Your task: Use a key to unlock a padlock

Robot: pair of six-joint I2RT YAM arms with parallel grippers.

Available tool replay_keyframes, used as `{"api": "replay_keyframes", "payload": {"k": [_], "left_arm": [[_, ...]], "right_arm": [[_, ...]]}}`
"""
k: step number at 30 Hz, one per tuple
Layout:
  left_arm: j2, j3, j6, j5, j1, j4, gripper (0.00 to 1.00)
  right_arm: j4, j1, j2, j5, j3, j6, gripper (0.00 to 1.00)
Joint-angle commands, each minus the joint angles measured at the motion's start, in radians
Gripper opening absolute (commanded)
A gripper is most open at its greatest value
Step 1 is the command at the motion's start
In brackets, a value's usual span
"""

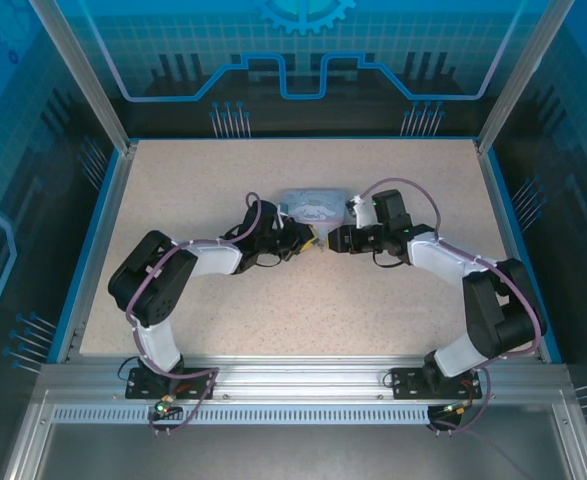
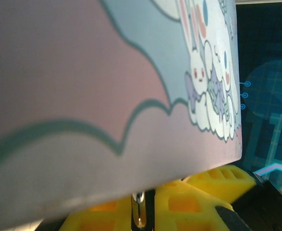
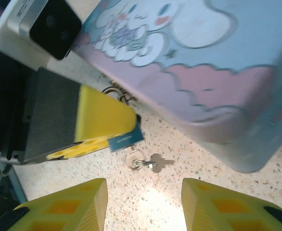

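The small blue padlock [image 3: 125, 138] sticks out from under the yellow fingers [image 3: 102, 118] of my left gripper [image 1: 306, 241], which is shut on it well above the table. One key [image 3: 133, 158] sits in the padlock's lower end, and a ring joins it to a second key [image 3: 159, 162] hanging above the table. My right gripper [image 3: 144, 207] is open, its two yellow fingers standing apart a little short of the keys with nothing between them. In the left wrist view a metal loop [image 2: 140, 211] shows between the shut yellow fingers [image 2: 193, 202].
The pastel blue-pink cartoon tin [image 1: 313, 205] stands right behind both grippers, nearly touching them, and looms close in the left wrist view [image 2: 107, 96] and the right wrist view [image 3: 203, 72]. Speckled table [image 1: 273, 310] stretches all round, bounded by blue walls.
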State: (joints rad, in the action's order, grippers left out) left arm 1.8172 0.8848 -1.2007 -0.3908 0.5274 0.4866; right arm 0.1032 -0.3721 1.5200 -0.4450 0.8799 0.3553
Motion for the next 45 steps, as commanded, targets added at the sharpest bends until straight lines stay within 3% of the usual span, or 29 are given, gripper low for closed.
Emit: {"api": "replay_keyframes", "payload": {"k": [1,13,30,33,42,45], "left_arm": [[-0.012,0.018,0.006,-0.016,-0.001,-0.022,0.0],[-0.039,0.068,0.006,-0.037,-0.001,-0.137,0.0],[-0.046,0.092,0.013,-0.051,0.0,-0.175,0.0],[-0.041,0.094,0.011,-0.055,0.0,-0.175,0.0],[-0.035,0.092,0.007,-0.059,-0.001,-0.167,0.0],[-0.034,0.091,0.006,-0.057,-0.001,-0.159,0.0]], "right_arm": [[0.127,-0.068,-0.041,0.182,0.058,-0.165,0.45],[0.179,-0.249,0.005,0.49,0.094,-0.356,0.44],[0.173,-0.325,0.165,0.606,0.201,-0.399,0.41],[0.17,-0.326,0.187,0.617,0.214,-0.397,0.36],[0.167,-0.328,0.199,0.611,0.22,-0.38,0.0],[0.173,-0.319,0.192,0.551,0.221,-0.36,0.0]]}}
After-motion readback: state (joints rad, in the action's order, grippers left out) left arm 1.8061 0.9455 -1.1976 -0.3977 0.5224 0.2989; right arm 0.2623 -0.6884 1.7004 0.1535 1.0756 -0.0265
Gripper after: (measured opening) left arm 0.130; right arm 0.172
